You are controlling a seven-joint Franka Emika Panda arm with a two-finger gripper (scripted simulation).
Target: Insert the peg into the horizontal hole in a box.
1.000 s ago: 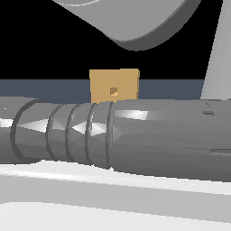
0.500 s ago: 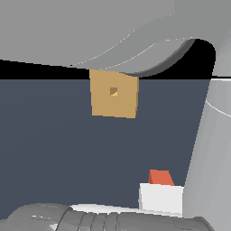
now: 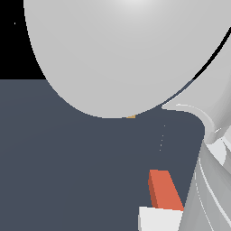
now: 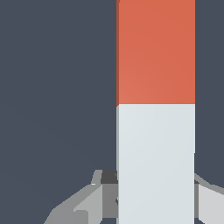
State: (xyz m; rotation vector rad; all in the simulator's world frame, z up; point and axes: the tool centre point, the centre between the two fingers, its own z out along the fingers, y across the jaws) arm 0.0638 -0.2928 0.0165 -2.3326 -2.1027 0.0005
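In the wrist view the peg (image 4: 156, 105) runs lengthwise through the picture, its red-orange half far from the hand and its white half near it. My gripper (image 4: 156, 199) straddles the white half, with one finger (image 4: 105, 197) against each side and no gap showing. The exterior view shows the peg (image 3: 163, 196) low on the exterior view's right, lying on the dark floor beside the arm. Only a thin tan sliver of the box (image 3: 131, 117) peeks out under the arm's big grey link. The hole is hidden.
A large rounded grey arm link (image 3: 126, 54) fills the upper part of the exterior view. Another arm section (image 3: 214, 180) stands along the exterior view's right edge. The dark blue-grey floor (image 3: 67, 171) spreads around the peg.
The arm has swung across the exterior view; its big link now covers the box, which was in plain sight earlier. The peg lies in about the same spot as half a second ago.
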